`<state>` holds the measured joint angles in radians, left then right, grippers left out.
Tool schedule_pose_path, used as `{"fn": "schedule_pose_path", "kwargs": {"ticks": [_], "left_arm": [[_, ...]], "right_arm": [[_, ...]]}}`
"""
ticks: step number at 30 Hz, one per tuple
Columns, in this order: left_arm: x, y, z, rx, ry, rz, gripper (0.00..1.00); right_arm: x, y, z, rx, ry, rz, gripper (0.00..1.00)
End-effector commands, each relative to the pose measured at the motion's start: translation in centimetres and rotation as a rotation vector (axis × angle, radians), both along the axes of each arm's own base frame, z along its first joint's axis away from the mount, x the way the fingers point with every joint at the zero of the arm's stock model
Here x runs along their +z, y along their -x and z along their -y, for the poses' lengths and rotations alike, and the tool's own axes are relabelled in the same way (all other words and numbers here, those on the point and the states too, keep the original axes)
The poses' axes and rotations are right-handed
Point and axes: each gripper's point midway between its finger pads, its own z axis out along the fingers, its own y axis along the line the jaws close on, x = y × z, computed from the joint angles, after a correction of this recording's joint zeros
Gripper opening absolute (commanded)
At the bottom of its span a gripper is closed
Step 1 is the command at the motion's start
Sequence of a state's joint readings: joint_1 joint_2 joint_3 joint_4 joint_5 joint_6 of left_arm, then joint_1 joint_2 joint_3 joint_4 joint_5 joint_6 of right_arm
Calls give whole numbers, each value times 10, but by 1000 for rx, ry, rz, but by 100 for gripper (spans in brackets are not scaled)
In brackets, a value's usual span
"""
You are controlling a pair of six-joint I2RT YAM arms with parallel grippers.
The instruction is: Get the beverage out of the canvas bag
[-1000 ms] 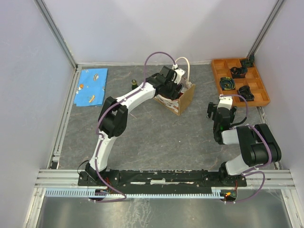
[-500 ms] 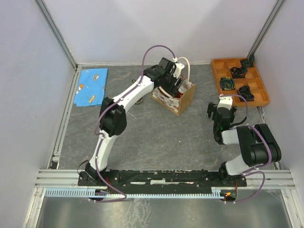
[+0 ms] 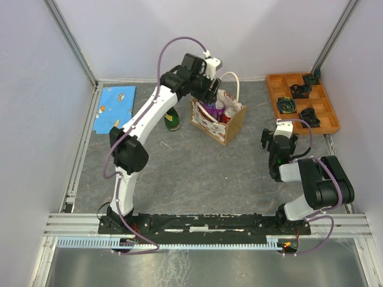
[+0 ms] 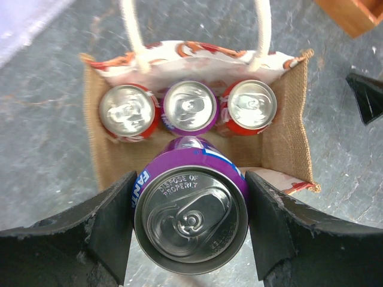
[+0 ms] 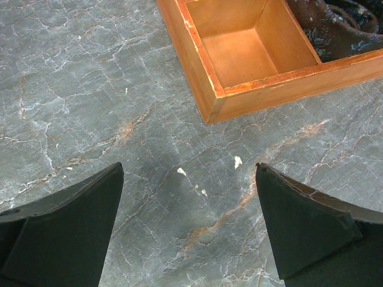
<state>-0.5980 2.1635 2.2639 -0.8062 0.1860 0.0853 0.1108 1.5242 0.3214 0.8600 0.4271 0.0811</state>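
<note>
Right gripper [image 5: 189, 170]: nearest the arm bases, on the right of the bench [image 3: 197, 173]. Its jaws are spread wide and hold nothing. It hovers over bare marbled surface, apart from everything.

Orange tray [image 5: 197, 66]: just beyond the right gripper's fingertips, at the far right corner of the bench. One compartment in the right wrist view holds nothing. Others hold small dark items [image 3: 301, 91].

Canvas bag [image 4: 293, 119]: stands upright near the middle of the far half of the bench, mouth open, with one white looped handle on the far side and the other on the near side.

Left gripper [image 4: 190, 203]: reached out over the bag, pointing down. It is clenched on a can, with one finger pressed to each side of the can just below its rim.

Purple can [image 4: 190, 221]: the beverage. It is held upright between the left gripper's fingers, over the near part of the bag's open mouth. Whether its base has cleared the bag's rim cannot be told.

Cans in the bag: three stand upright in a row against the far wall. These are a red can [image 4: 127, 110], a second purple can [image 4: 190, 106] and another red can [image 4: 251, 103].

Green bottle [image 3: 172, 119]: upright on the bench just left of the bag.

Blue cloth [image 3: 115, 109]: flat on the bench at the far left, well apart from the bag.
</note>
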Motion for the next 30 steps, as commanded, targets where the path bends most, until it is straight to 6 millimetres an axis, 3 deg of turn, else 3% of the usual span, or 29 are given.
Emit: {"fn": "schedule_pose_path", "kwargs": {"ticks": [1,8,13,22,25,30], "left_arm": [[147,-10,-35,62,187,301,3],[195,-32,-113,235,203,414,3],[195,-50,-168,367,192,426,3],[129,-67,-235,577,141,337,3],[87,-61,-246,623,116,280,3],[36,-49,-250,666,108,210,3]], "right_arm": [[22,-13,-1,-3,-8,80,99],[22,-13,-1,-3,-9,82,99],[22,-14,-1,-3,-8,82,99],[22,-14,-1,-2,-8,82,99],[22,-13,-1,-3,-8,81,99],[22,-14,-1,-3,-8,81,99]]}}
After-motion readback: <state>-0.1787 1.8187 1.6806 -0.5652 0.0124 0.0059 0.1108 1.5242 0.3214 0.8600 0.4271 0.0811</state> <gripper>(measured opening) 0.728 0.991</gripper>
